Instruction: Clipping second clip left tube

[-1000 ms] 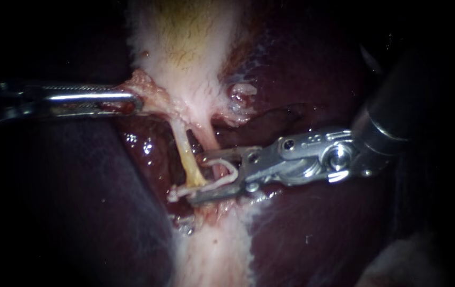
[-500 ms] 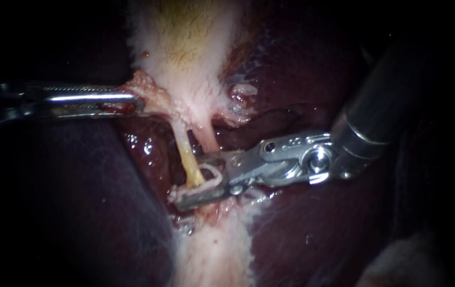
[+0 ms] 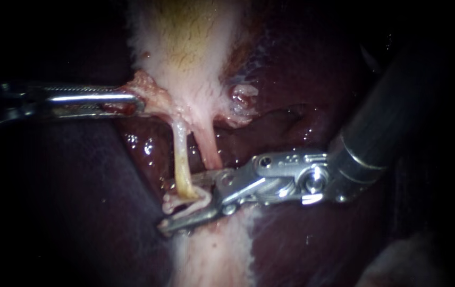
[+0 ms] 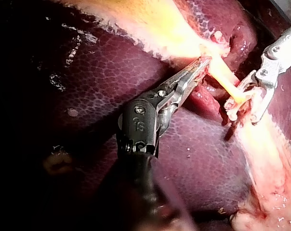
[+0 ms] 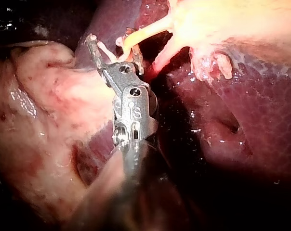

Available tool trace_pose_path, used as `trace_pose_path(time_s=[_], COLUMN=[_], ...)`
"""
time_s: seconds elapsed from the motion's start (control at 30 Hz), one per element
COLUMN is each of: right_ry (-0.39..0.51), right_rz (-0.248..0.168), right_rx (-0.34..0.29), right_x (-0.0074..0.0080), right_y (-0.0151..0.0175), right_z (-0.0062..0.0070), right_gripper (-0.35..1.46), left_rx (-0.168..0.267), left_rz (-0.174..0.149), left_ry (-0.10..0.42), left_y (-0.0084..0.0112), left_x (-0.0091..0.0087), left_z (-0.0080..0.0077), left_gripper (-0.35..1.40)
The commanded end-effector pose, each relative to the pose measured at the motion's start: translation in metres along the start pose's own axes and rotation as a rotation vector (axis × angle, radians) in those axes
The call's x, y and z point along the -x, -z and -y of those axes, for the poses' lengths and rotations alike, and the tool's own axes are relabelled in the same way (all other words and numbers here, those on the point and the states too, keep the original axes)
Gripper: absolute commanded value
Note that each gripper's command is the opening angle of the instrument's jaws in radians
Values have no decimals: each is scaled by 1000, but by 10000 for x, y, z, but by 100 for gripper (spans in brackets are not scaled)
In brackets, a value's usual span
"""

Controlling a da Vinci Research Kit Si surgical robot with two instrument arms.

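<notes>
In the endoscope view the pale yellow left tube (image 3: 181, 159) runs down from the gallbladder's neck, beside the pinker right tube (image 3: 209, 149). My right instrument (image 3: 185, 204) reaches in from the right. Its jaws are shut on a white clip (image 3: 187, 203) that lies around the left tube's lower end. My left instrument (image 3: 134, 101) is shut on a fold of tissue at the gallbladder's neck (image 3: 150, 93) and holds it to the left. The left wrist view shows the left instrument (image 4: 199, 67), the left tube (image 4: 225, 79) and the clip (image 4: 234, 103). The right wrist view shows the right instrument (image 5: 103, 52) at the left tube (image 5: 145, 31).
The whitish gallbladder (image 3: 185, 48) hangs above the tubes. Dark red liver (image 3: 312, 228) lies on both sides. A pale band of tissue (image 3: 211, 255) runs on below the clip. A small ragged white tag (image 3: 241, 95) sits right of the neck.
My right instrument has slid left and down along the left tube, and its jaws have narrowed on the clip. The tube now looks stretched longer. The left instrument has kept its hold.
</notes>
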Motion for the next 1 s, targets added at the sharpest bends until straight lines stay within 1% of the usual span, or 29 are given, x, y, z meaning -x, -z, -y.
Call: trace_pose_path(time_s=[0.03,0.1,0.23,0.33,0.43,0.57,0.63,0.67,0.73,0.77,0.9,0.93,1.0], right_ry=[-4,1,4,4,-26,-38,-44,-57,-65,-72,-98,-110,-135], right_rz=[-3,-5,-3,-2,-4,-5,-5,0,16,21,31,30,35], right_rx=[-9,-21,-30,-34,-36,-38,-40,-39,-37,-36,-35,-36,-39], right_x=[-2,-6,-11,-12,-12,-11,-11,-11,-11,-11,-12,-12,-13], right_y=[-2,-7,-15,-14,-11,-7,-4,-3,1,3,7,8,10], right_z=[4,12,19,19,17,15,14,13,12,12,11,10,10], right_gripper=[49,49,48,46,44,37,26,17,7,-2,-31,-35,-35], left_rx=[1,1,2,2,1,2,1,1,1,1,1,1,1], left_rz=[0,0,0,0,0,0,3,3,3,3,3,3,3], left_ry=[0,0,0,0,0,0,0,0,0,0,0,0,0], left_y=[0,0,-1,-1,-1,-1,-1,-1,-1,-1,-1,-1,-1], left_x=[0,0,1,1,0,0,1,1,1,1,1,1,1], left_z=[0,1,3,3,3,3,3,3,3,3,3,3,3], left_gripper=[-35,-35,-35,-35,-35,-35,-35,-35,-35,-35,-35,-35,-35])
